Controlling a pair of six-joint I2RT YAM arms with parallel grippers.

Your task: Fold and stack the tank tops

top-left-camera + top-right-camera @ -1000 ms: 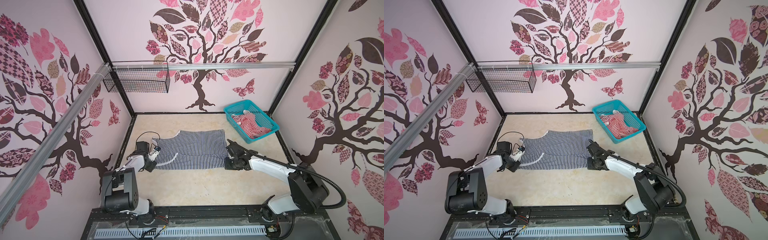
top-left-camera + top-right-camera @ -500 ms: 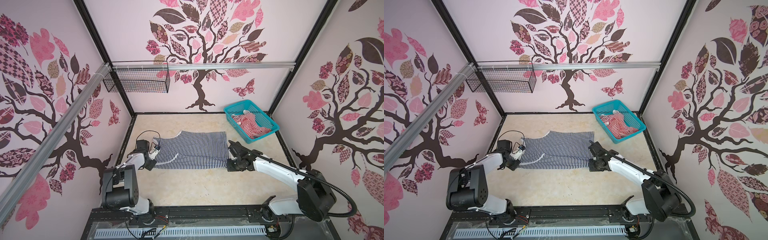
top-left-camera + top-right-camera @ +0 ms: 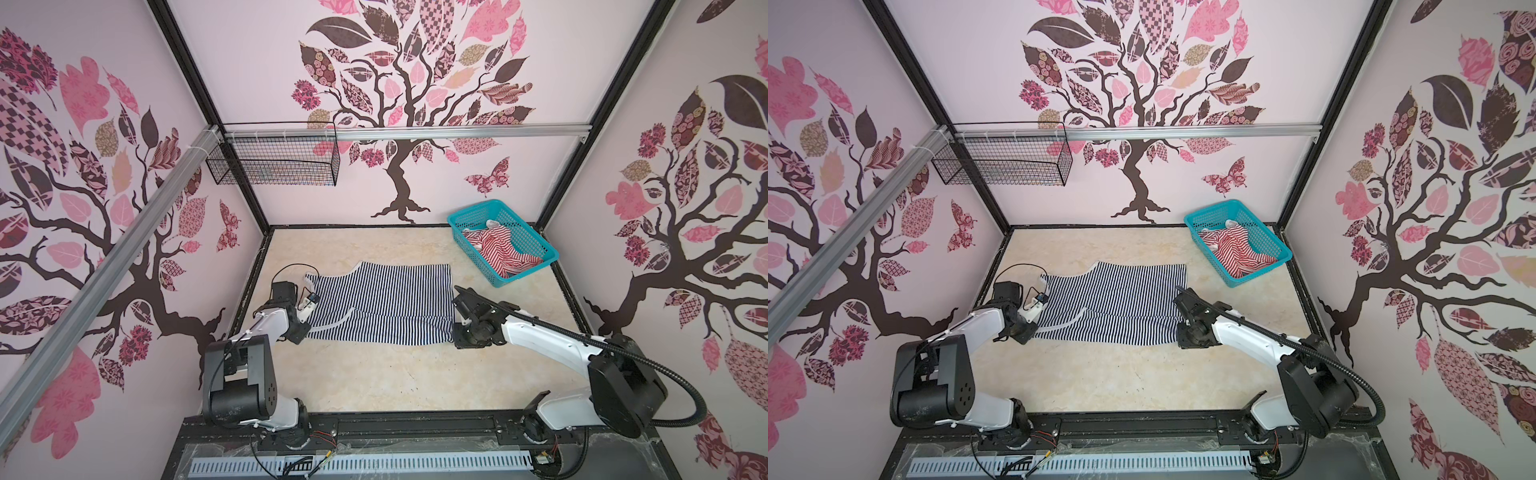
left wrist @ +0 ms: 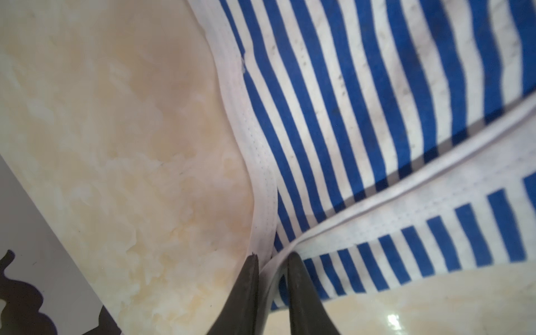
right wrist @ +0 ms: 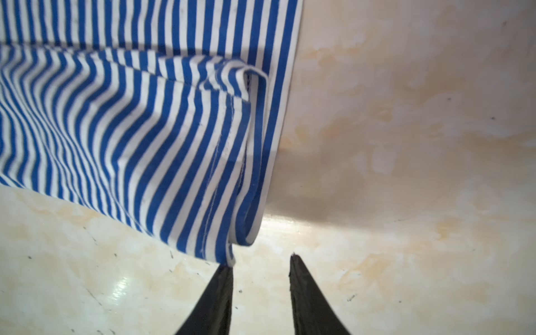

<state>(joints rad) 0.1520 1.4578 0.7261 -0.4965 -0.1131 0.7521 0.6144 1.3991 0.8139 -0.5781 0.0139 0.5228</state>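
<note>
the navy-and-white striped tank top (image 3: 386, 299) lies half folded on the beige tabletop (image 3: 374, 374). the left gripper (image 4: 271, 262) pinches its white edging; the right gripper (image 5: 261, 262) stands parted, empty, at the hem corner. the red-and-white striped top (image 3: 496, 249) sits in the teal mesh basket (image 3: 528, 272).

The two dark jaws stand close together, pinching the white edging (image 4: 262, 174) of the blue-and-white striped top (image 4: 377, 101) where one layer laps over another. The cloth lies on the cream marbled worktop (image 4: 116, 145).
</note>
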